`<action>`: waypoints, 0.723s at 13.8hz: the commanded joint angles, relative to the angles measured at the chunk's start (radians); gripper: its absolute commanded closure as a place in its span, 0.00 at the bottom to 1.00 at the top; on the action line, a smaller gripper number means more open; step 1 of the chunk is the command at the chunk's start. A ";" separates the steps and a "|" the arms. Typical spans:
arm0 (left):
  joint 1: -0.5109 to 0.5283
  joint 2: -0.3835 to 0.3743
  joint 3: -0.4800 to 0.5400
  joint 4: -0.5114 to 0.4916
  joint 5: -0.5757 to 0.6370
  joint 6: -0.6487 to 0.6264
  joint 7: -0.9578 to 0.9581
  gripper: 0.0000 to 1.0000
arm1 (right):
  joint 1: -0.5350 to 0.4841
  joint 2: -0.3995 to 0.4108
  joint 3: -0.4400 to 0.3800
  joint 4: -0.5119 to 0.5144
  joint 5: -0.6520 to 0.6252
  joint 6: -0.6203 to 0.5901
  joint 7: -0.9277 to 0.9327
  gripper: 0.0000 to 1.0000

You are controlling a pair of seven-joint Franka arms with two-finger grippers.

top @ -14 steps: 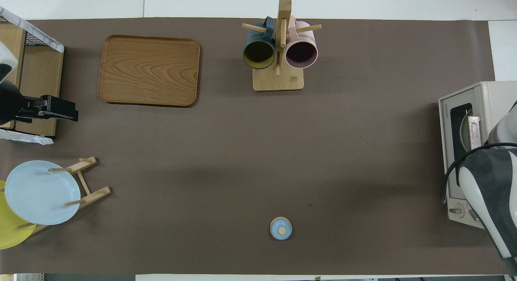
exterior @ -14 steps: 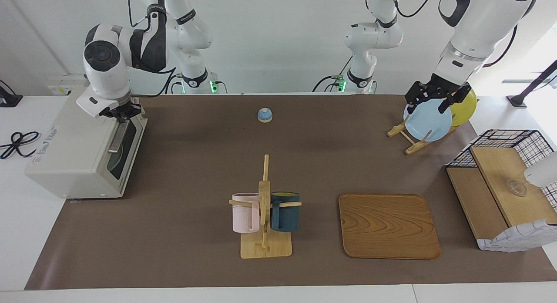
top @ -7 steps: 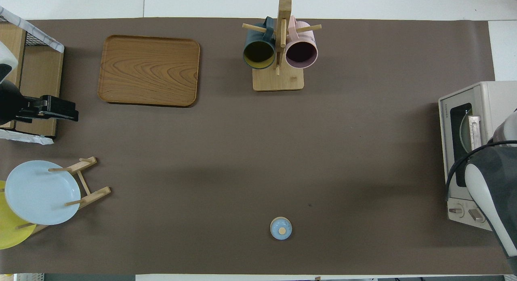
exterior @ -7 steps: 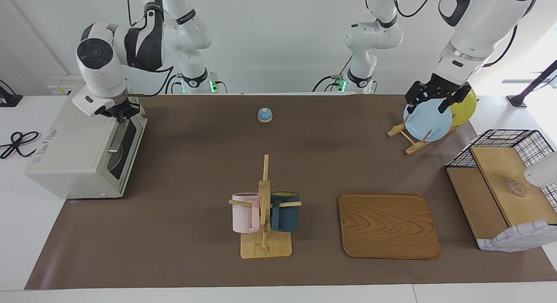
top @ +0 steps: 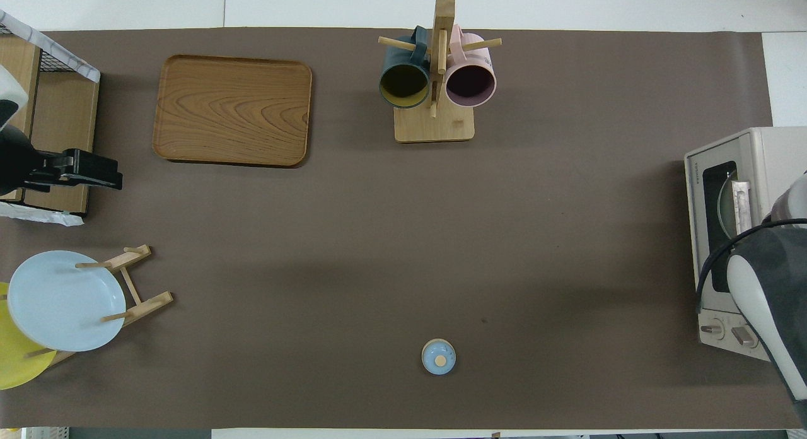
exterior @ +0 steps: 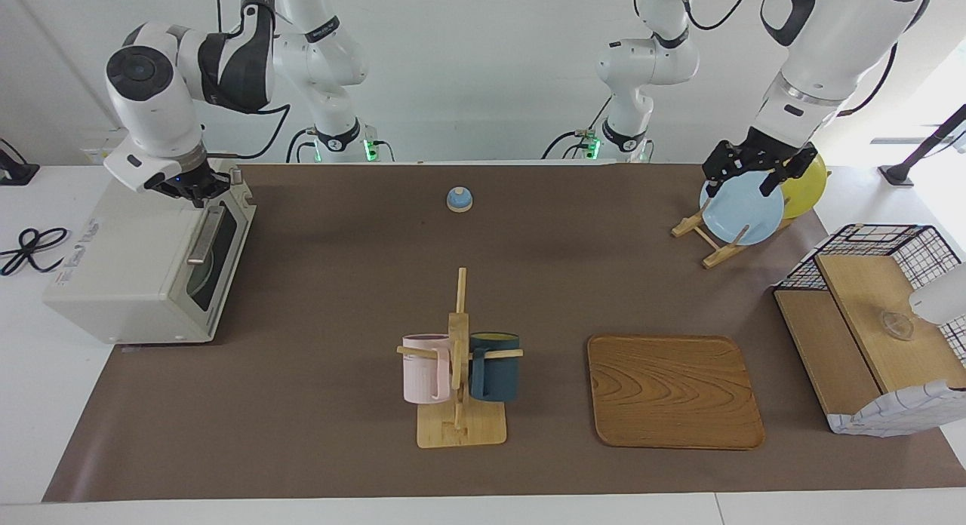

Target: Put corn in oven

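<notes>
Brown matting covered the tabletop (exterior: 339,283) beneath a white wall. At the left edge of the facing view sat the off-white toaster oven (exterior: 128,261), its dark glass door shut and its metal bar handle (exterior: 202,234) lying along the top of that door. The right pincer (exterior: 198,185) hung over the oven's upper corner, just above the handle's upper end, its fingertips pressed together on nothing. No corn showed in either view.

At the upper right of the facing view the left pincer (exterior: 747,169) hovered spread wide, clear of the blue plate (exterior: 741,207), which stood on edge in a wooden plate rack (exterior: 706,242) with a yellow plate (exterior: 806,184) beside it.

A small blue bell (exterior: 459,199) sat at upper centre. Lower centre held a wooden mug tree (exterior: 459,374) carrying a pink mug (exterior: 424,368) and a dark teal mug (exterior: 495,366). A wooden tray (exterior: 673,391) lay to its right in the frame, and a wire-and-wood shelf (exterior: 875,336) stood at the right edge.
</notes>
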 commanded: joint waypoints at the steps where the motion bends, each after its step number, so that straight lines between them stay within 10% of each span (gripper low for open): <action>1: 0.010 -0.015 -0.007 -0.009 0.021 0.000 0.003 0.00 | -0.021 0.002 0.010 0.065 0.087 -0.047 -0.035 1.00; 6: 0.010 -0.015 -0.007 -0.010 0.021 0.000 0.003 0.00 | -0.013 -0.034 0.019 0.117 0.275 -0.064 -0.021 0.98; 10: 0.010 -0.015 -0.007 -0.009 0.021 0.000 0.003 0.00 | 0.011 -0.018 0.019 0.217 0.279 -0.128 -0.013 0.56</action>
